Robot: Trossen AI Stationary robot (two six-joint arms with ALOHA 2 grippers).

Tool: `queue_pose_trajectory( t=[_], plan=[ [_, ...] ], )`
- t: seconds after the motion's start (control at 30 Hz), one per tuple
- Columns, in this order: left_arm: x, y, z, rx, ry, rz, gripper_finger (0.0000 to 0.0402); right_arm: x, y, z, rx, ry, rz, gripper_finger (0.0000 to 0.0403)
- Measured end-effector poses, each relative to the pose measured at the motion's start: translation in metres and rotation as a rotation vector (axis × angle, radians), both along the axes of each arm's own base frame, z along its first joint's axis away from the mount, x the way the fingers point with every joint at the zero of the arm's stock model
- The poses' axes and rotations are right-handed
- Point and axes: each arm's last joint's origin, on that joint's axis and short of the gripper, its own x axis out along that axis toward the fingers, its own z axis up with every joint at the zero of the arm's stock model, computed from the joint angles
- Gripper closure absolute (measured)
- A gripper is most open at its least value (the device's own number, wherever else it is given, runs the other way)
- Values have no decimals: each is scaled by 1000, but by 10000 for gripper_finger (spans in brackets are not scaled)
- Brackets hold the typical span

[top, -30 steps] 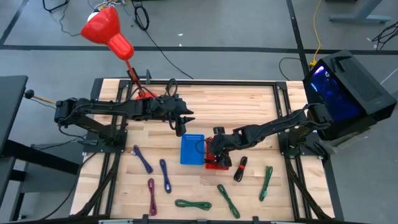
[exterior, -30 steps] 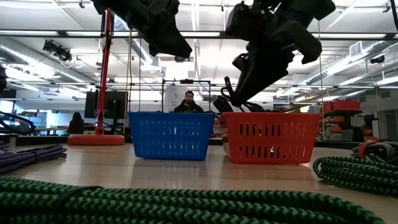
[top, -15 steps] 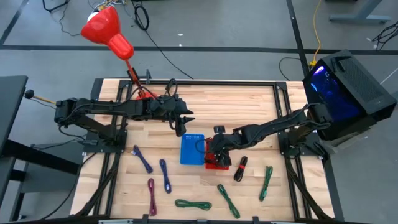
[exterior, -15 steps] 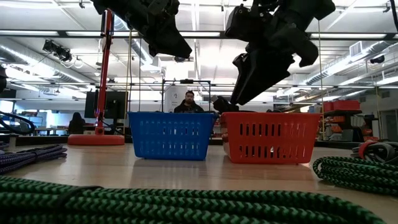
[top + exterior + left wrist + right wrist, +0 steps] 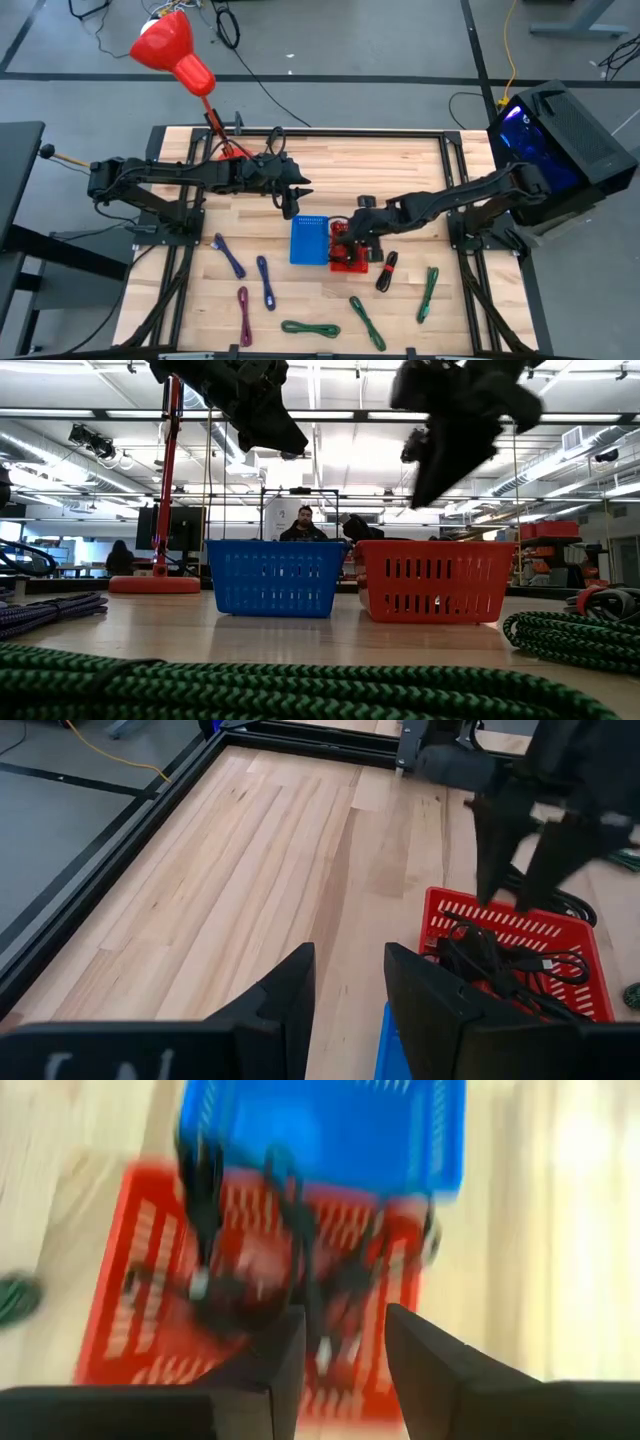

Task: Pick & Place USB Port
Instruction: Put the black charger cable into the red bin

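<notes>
Red basket [image 5: 349, 256] holds a tangle of black cable [image 5: 490, 957]; it looks like the USB lead, lying inside the basket with nothing gripping it. Blue basket [image 5: 309, 239] sits touching the red one on its left in the high view.

Right gripper [image 5: 345, 232] hangs above the red basket, nothing between the fingers. Right wrist view shows its two fingers [image 5: 420, 1355] apart with the basket contents below; left wrist view shows the same two fingers spread over the basket's far rim. Jaws: apart, empty.

Left gripper [image 5: 293, 200] hovers over bare wood [image 5: 250, 850] just behind the blue basket, idle. Its fingers [image 5: 285, 995] stand slightly apart, holding nothing.

Step in hand, my read: the drop into the red basket is done and the right arm is clear of it, so this looks like the gap between one place and the next pick.

Loose cables lie on the table: black-and-red [image 5: 386, 271] just right of the red basket, green ones [image 5: 428, 293] and [image 5: 366, 322] nearer the front edge, purple [image 5: 229, 255] to the left.

Next move likely calls for: swing the right arm to the nearest loose cable, come down with jaws wide, centre over the bundle, close on it. Watch that no cable loop hangs over the basket rim and snags on departure.
</notes>
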Motion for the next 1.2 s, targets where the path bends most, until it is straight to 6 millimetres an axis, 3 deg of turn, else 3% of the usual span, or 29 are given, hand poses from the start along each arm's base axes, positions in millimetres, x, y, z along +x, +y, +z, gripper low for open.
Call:
queue_pose_trajectory(
  t=[0.23,0.53,0.87,1.2],
  plan=[
    [0,0,0,0,-1,1,275,-27,15,-6,86,229,-137,264],
    [0,0,0,0,-1,1,275,-39,53,-7,128,232,-139,264],
    [0,0,0,-11,-4,6,275,-53,78,-8,149,199,-358,279],
    [0,0,-1,-6,7,3,275,-80,106,-49,355,221,-548,285]
  ],
)
